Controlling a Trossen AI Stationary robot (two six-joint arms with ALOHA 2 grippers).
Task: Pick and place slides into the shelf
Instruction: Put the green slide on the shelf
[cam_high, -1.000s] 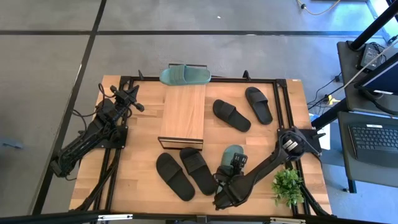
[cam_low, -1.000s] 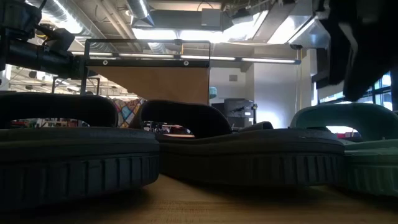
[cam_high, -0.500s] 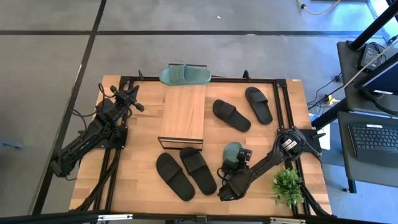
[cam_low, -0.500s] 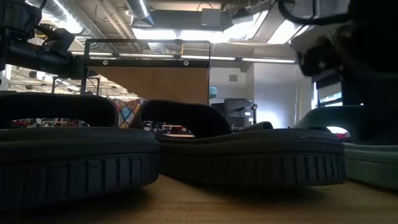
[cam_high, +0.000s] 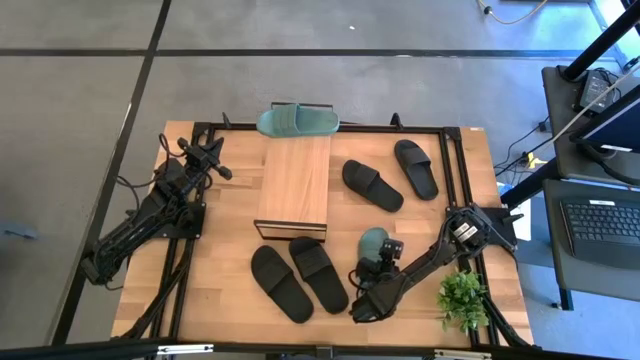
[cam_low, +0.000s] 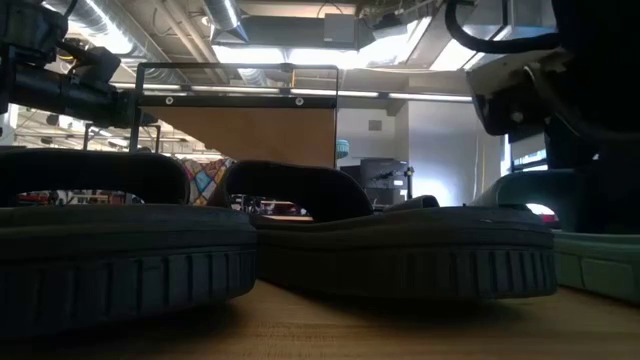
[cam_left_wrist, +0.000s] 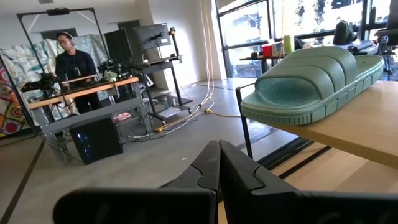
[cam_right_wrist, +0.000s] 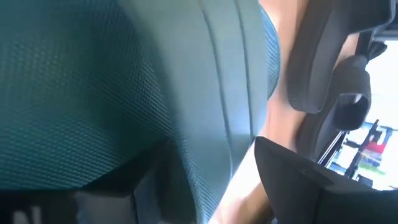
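Right pincer (cam_high: 377, 262) is down on the green slide (cam_high: 373, 243) near the counter's (cam_high: 225, 280) front edge, jaws spread around it, not lifted yet. Left pincer (cam_left_wrist: 219, 163) sits closed off to the side. One green slide (cam_high: 297, 121) is on the shelf (cam_high: 294, 185); four black ones still wait.

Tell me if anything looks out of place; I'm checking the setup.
One green slide lies on the shelf's far end, partly overhanging the edge. The other green slide lies under the right hand; four black ones lie flat.
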